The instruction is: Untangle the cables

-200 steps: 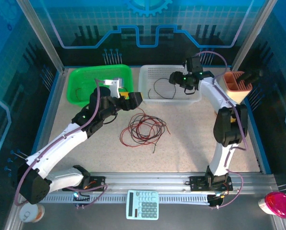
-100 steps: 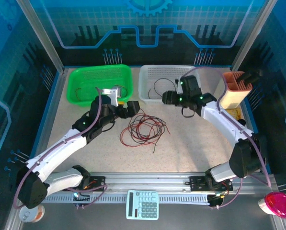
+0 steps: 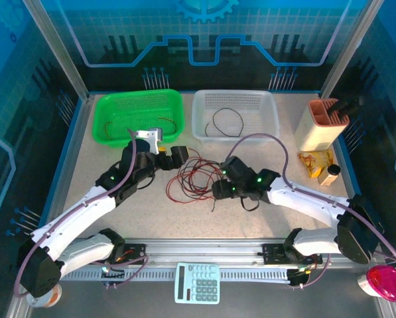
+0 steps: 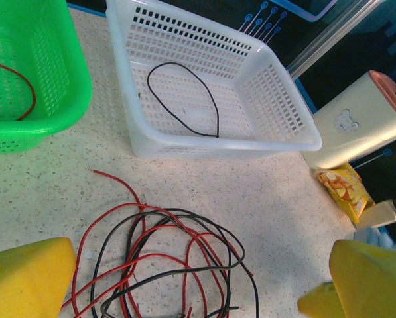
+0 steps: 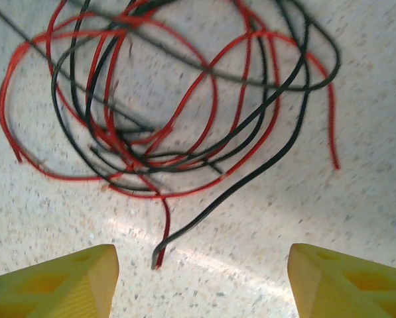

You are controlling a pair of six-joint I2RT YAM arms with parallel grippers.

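Note:
A tangle of thin red and black cables (image 3: 194,177) lies in loose loops on the speckled table, also seen close up as the cables (image 4: 164,258) and the cables (image 5: 178,112). One black cable (image 3: 225,123) rests in the white basket and two red cables (image 3: 105,126) in the green basket. My left gripper (image 3: 178,154) hovers at the tangle's upper left, open, nothing between its yellow fingers (image 4: 28,278). My right gripper (image 3: 219,187) sits at the tangle's lower right edge, open, with loose cable ends in front of its fingers (image 5: 58,285).
The green basket (image 3: 139,101) and the white basket (image 3: 267,109) stand at the back. A beige holder (image 3: 320,126), a snack packet (image 3: 315,161) and a small bottle (image 3: 330,173) are at the right. A calculator (image 3: 198,283) lies on the front rail.
My right arm has swung from the white basket down and forward to the tangle's lower right. My left gripper has shifted slightly lower toward the tangle.

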